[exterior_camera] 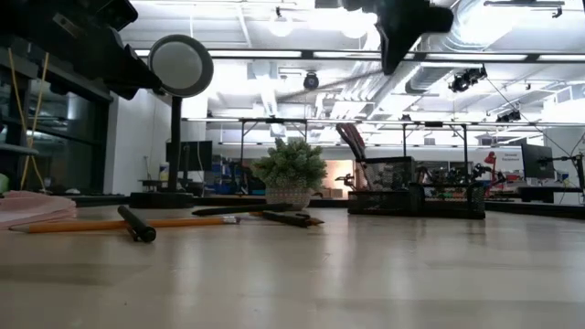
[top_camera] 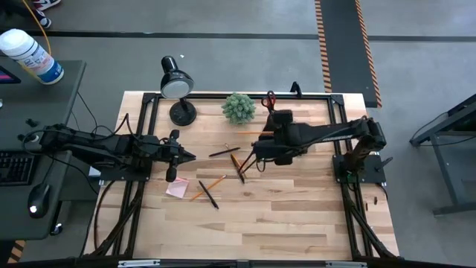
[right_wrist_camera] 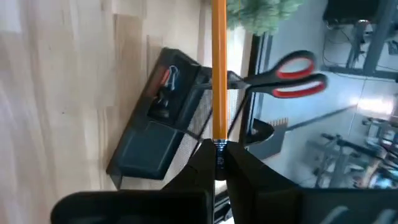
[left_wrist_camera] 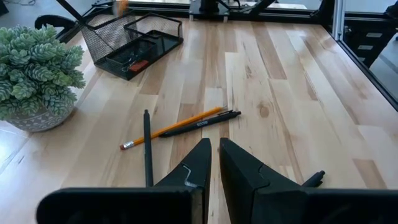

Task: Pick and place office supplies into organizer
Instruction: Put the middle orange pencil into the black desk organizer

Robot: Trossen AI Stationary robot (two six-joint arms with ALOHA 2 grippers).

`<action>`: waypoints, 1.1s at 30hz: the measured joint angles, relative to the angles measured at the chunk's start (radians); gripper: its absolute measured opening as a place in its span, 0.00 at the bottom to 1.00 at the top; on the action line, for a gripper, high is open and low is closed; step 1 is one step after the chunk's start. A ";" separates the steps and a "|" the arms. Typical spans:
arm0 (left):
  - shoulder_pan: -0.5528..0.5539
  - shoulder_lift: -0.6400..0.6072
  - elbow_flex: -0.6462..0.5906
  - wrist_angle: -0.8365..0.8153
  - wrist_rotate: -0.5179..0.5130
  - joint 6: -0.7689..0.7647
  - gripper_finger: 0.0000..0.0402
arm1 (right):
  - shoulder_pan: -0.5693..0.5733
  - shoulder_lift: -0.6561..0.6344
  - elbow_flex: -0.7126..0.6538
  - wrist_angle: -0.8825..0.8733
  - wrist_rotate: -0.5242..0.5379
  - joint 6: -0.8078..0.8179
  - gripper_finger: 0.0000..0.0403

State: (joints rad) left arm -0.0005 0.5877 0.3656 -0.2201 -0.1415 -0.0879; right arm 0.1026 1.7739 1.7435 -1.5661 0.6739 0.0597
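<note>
My right gripper (right_wrist_camera: 217, 152) (top_camera: 265, 135) is raised over the middle of the table, shut on an orange pencil (right_wrist_camera: 219, 68). Just beyond it stands the black mesh organizer (right_wrist_camera: 149, 143) (top_camera: 281, 117), with red-handled scissors (right_wrist_camera: 292, 74) (top_camera: 270, 99) standing blades-down in its cup. My left gripper (left_wrist_camera: 215, 163) (top_camera: 175, 158) hovers at the table's left, shut and holding nothing. On the wood lie another orange pencil (left_wrist_camera: 171, 127), two black pens (left_wrist_camera: 199, 123) (left_wrist_camera: 147, 146), a pencil and pen pair (top_camera: 210, 187), and a pink sticky pad (top_camera: 177, 187). My right gripper pinches the orange pencil at its metal-banded end (right_wrist_camera: 219, 147) between the two fingers. The pencil sticks out at a steep angle to the fingers. It is lifted clear of the table, and in the right wrist view its free length crosses over the organizer.
A green plant (top_camera: 239, 108) (left_wrist_camera: 34, 68) stands left of the organizer at the far edge, and a black desk lamp (top_camera: 177, 85) left of that. Bare wood stretches across the near half of the table (top_camera: 282, 216).
</note>
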 joint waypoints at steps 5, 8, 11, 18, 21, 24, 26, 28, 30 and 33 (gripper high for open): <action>0.000 0.000 0.000 -0.017 0.003 -0.001 0.06 | -0.073 -0.022 0.009 -0.004 -0.035 0.024 0.03; 0.000 0.000 0.000 -0.017 0.003 -0.002 0.06 | -0.128 -0.028 0.009 -0.004 -0.057 0.036 0.03; 0.000 0.000 0.000 -0.018 0.004 -0.002 0.06 | -0.156 -0.028 0.008 -0.004 0.018 0.012 0.03; 0.000 0.000 0.000 -0.018 0.003 -0.001 0.06 | -0.115 -0.028 0.009 0.029 0.472 -0.054 0.03; 0.000 0.000 0.000 -0.018 0.003 -0.001 0.06 | -0.073 -0.028 0.009 0.053 0.647 -0.065 0.03; 0.000 0.000 0.000 -0.017 0.003 -0.001 0.06 | -0.039 -0.028 0.009 0.053 0.759 -0.009 0.03; 0.000 0.000 0.000 -0.016 0.003 0.000 0.06 | -0.022 -0.028 0.009 0.051 0.799 0.090 0.03; 0.000 0.000 0.000 -0.015 0.003 0.000 0.06 | -0.008 -0.028 0.009 0.029 0.836 0.204 0.03; 0.000 0.000 0.000 -0.015 0.003 0.000 0.06 | 0.005 -0.030 0.009 -0.002 0.868 0.321 0.03; 0.000 0.000 0.000 -0.015 0.003 -0.011 0.06 | 0.020 -0.039 -0.006 -0.002 0.881 0.408 0.03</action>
State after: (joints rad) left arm -0.0006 0.5880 0.3653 -0.2356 -0.1383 -0.0986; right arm 0.1227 1.7351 1.7380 -1.5684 1.5545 0.4679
